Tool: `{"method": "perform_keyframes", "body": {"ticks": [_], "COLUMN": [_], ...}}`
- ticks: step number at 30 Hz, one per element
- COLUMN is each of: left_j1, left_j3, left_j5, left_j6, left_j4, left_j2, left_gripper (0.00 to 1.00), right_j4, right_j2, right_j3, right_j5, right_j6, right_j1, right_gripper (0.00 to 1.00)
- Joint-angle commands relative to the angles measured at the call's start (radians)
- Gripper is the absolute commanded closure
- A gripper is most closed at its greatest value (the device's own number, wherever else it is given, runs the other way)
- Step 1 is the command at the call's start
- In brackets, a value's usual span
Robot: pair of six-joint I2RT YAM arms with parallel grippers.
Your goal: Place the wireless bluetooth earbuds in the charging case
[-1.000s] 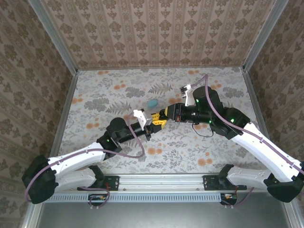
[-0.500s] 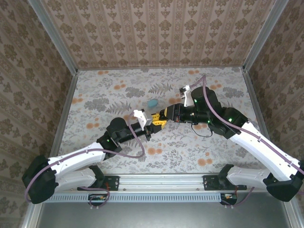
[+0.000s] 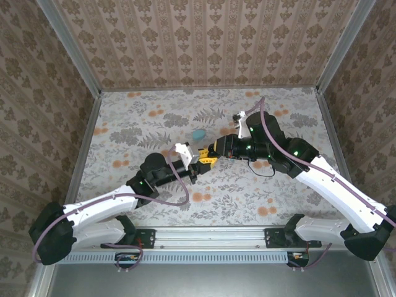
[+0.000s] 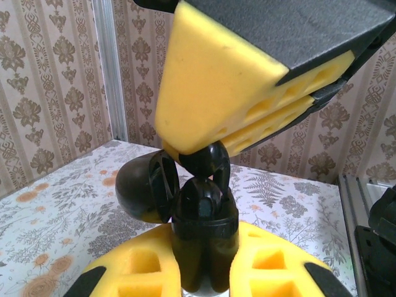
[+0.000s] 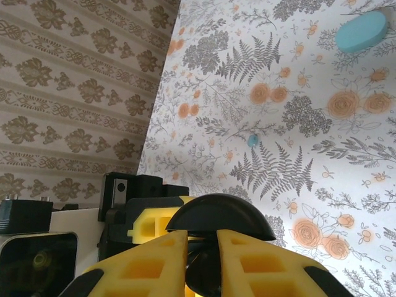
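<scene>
My left gripper [image 4: 204,279] clenches the charging case [image 4: 204,213] upright, lid open; my right gripper [image 4: 199,146] pinches a black earbud [image 4: 208,162] directly above it, touching its mouth.

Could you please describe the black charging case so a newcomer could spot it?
At the floral table's middle, the two arms meet tip to tip. The black charging case stands clamped in the left pincer, while the right pincer holds a black earbud over it. Unlike the turquoise oval nearby, it is black, its domed lid open.
</scene>
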Motion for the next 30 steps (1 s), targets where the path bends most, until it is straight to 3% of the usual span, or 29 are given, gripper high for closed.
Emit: {"method": "perform_keyframes", "body": {"ticks": [1, 15, 25, 30], "left_j1": [-0.008, -0.008, 0.008, 0.041], "left_j3": [0.018, 0.012, -0.021, -0.011], "left_j5": [0.029, 0.021, 0.002, 0.073], "left_j6": [0.012, 0.014, -0.010, -0.041], "left_j4": [0.065, 0.068, 0.109, 0.117], "left_j2": [-0.010, -0.012, -0.032, -0.023], "left_gripper": [1.00, 1.00, 1.00, 1.00], "right_j4": [-0.047, -0.051, -0.123, -0.087], "right_j2": [0.015, -0.017, -0.091, -0.129], "right_j3": [-0.023, -0.015, 0.026, -0.007], "right_j5": [0.006, 0.044, 0.149, 0.155], "right_j6": [0.001, -0.002, -0.050, -0.068], "right_j1": [-0.013, -0.015, -0.016, -0.024], "right_gripper": [0.80, 0.60, 0.56, 0.55]}}
